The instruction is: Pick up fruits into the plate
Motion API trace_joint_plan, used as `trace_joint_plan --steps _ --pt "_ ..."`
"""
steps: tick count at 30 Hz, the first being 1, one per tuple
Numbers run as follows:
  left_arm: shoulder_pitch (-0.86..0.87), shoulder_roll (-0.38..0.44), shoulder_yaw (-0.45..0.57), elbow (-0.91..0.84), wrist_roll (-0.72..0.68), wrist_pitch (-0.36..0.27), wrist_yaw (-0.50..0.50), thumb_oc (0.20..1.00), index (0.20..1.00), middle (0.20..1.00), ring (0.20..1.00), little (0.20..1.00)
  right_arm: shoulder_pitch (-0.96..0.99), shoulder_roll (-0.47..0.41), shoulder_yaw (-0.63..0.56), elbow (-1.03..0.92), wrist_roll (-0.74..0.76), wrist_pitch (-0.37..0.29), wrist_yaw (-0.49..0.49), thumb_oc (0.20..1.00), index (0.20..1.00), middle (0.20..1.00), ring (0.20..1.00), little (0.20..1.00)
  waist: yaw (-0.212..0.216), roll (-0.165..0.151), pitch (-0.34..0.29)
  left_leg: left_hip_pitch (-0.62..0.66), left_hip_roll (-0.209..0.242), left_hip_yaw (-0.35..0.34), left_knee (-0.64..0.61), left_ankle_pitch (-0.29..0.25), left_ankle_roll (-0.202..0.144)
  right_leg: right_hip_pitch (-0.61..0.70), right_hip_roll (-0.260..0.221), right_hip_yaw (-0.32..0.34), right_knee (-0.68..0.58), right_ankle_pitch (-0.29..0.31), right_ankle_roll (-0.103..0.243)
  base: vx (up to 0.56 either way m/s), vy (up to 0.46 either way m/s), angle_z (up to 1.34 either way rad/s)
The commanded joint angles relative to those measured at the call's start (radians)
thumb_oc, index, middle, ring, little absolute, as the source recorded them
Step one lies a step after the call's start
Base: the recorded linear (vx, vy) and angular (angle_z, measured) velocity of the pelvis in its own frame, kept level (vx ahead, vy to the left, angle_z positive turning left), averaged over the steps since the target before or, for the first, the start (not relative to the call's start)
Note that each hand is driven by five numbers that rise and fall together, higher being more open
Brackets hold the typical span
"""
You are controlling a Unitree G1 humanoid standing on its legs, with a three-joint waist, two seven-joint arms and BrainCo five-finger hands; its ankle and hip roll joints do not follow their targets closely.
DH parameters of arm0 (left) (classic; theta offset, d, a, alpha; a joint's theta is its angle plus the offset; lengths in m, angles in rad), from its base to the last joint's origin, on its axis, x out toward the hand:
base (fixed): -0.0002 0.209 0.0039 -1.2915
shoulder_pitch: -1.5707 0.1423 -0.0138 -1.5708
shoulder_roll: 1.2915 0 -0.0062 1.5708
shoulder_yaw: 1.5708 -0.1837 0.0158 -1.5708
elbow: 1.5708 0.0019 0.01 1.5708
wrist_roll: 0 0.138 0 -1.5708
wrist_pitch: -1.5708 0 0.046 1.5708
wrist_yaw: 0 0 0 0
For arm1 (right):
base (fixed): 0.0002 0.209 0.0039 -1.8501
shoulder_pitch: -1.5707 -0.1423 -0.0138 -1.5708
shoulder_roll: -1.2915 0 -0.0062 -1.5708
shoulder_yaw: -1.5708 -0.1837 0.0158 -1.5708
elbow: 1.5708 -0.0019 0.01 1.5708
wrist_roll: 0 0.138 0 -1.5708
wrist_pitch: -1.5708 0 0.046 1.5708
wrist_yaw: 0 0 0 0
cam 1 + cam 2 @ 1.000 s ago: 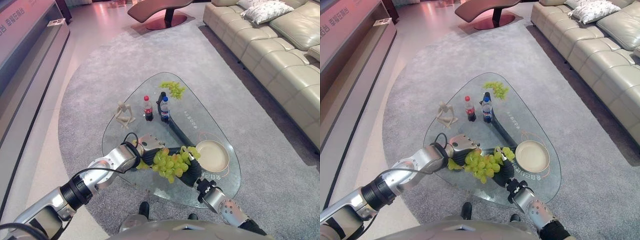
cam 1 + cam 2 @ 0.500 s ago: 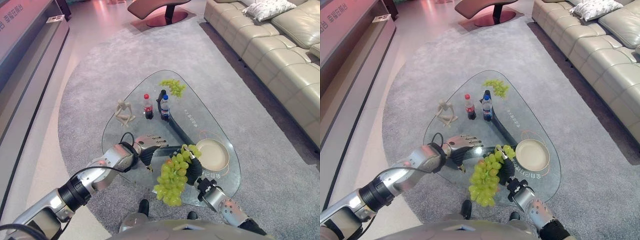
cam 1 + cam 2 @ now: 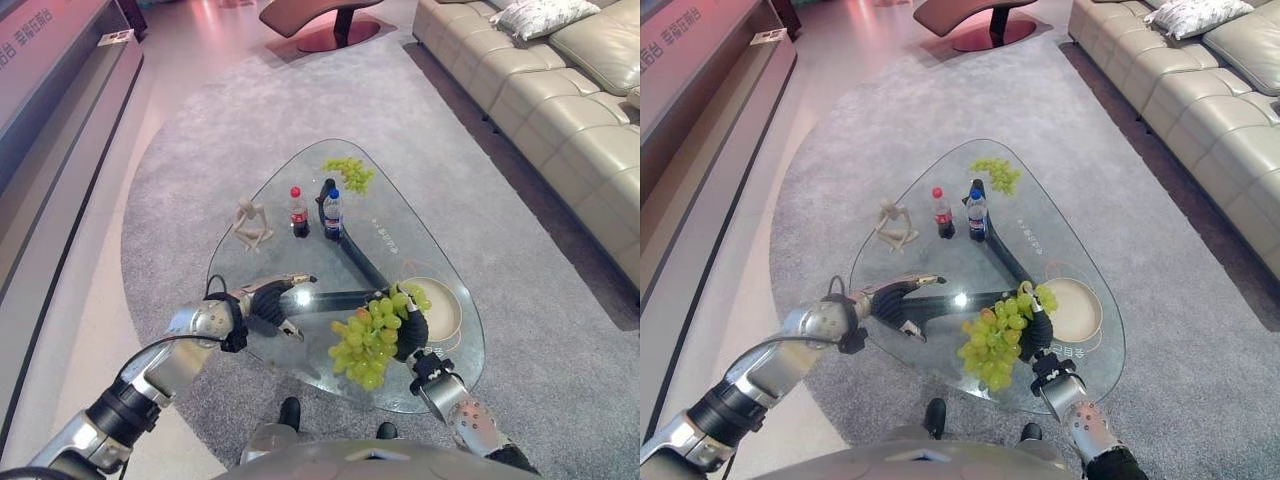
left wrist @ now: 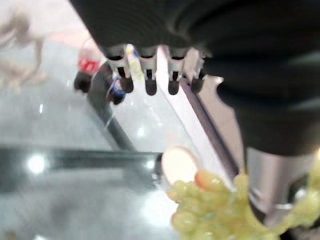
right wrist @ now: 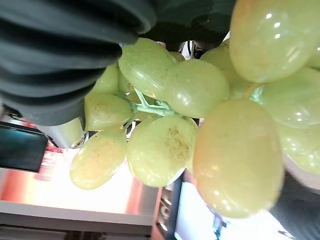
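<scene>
The glass bench (image 3: 300, 215) is carrying everything here, and I am taking the cream plate (image 3: 445, 312) at its near right corner as my landmark. The robot's right hand (image 3: 410, 335) is holding a big bunch of green grapes (image 3: 368, 338) by the top, fingers curled round the stem end, just to the left of the plate. The bunch is dangling clear of the glass, its upper grapes well above the plate and only hiding its left rim from view. In the right wrist view the grapes (image 5: 200, 115) are crowding right against the hand. The left hand (image 3: 272, 298) is hovering further left of the plate, fingers straight and holding nothing.

What worries me is the swing. The bunch is long and loose, so if it is set down too early the lower part could trail off the plate's left edge onto the glass, or toward the bench's near edge. Single grapes might shake free, and the bunch could nudge the light plate on the slick glass.

A second bunch of grapes (image 3: 347, 174) is lying at the far end of the bench, well beyond the plate. Between it and the plate are standing two small bottles, a blue-capped one (image 3: 332, 216) and a red-capped one (image 3: 297, 212). A pale wooden figurine (image 3: 247, 225) is sitting further left. Nothing is blocking the short path to the plate.
</scene>
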Motion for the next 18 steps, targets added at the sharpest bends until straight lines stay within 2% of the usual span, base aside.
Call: trace_joint_plan --steps 1,5,10,16,17,18 --pt "0.002 -0.008 0.06 0.017 -0.138 0.018 0.052 1.0 1.0 1.0 1.0 1.0 -0.021 0.033 -0.037 -0.123 0.003 -0.046 0.055 0.2 0.2 0.2 0.2 0.2 0.003 -0.019 -0.001 0.062 -0.069 0.047 0.027 -0.122 0.056 -0.012 0.021 0.031 0.013 0.03 0.014 0.0 0.0 0.0" --pt "0.057 -0.043 0.102 0.104 -0.238 0.01 0.129 1.0 1.0 1.0 1.0 1.0 -0.017 0.032 -0.08 -0.104 -0.039 -0.087 0.048 0.2 0.2 0.2 0.2 0.2 0.006 -0.021 0.018 0.05 -0.067 0.048 0.039 -0.123 0.057 -0.021 0.021 0.031 0.017 0.031 0.009 0.0 0.0 0.0" --pt "0.122 -0.122 0.154 0.262 -0.435 -0.079 0.218 1.0 1.0 1.0 1.0 1.0 -0.033 0.027 -0.131 -0.097 -0.148 -0.16 0.022 0.2 0.2 0.2 0.2 0.2 0.006 -0.019 0.058 0.013 -0.064 0.048 0.059 -0.122 0.058 -0.058 0.021 0.037 0.028 0.035 -0.002 0.0 0.0 0.0" --pt "0.123 -0.187 0.172 0.404 -0.564 -0.178 0.292 1.0 1.0 1.0 1.0 1.0 -0.074 0.021 -0.146 -0.071 -0.283 -0.225 -0.019 0.2 0.2 0.2 0.2 0.2 -0.004 -0.012 0.107 -0.025 -0.063 0.045 0.074 -0.119 0.058 -0.102 0.023 0.046 0.053 0.03 -0.014 -0.04 -0.019 -0.01" --pt "0.119 -0.206 0.182 0.446 -0.606 -0.213 0.308 1.0 1.0 1.0 1.0 1.0 -0.089 0.019 -0.15 -0.059 -0.332 -0.254 -0.026 0.2 0.2 0.2 0.2 0.2 -0.009 -0.008 0.13 -0.042 -0.063 0.042 0.078 -0.115 0.059 -0.121 0.025 0.049 0.064 0.027 -0.019 -0.08 -0.01 -0.01" --pt "0.117 -0.209 0.184 0.454 -0.617 -0.218 0.314 1.0 1.0 1.0 1.0 1.0 -0.093 0.019 -0.151 -0.056 -0.351 -0.264 -0.033 0.2 0.2 0.2 0.2 0.2 -0.01 -0.006 0.135 -0.046 -0.063 0.041 0.079 -0.114 0.059 -0.126 0.025 0.049 0.067 0.026 -0.02 -0.09 -0.016 -0.03"
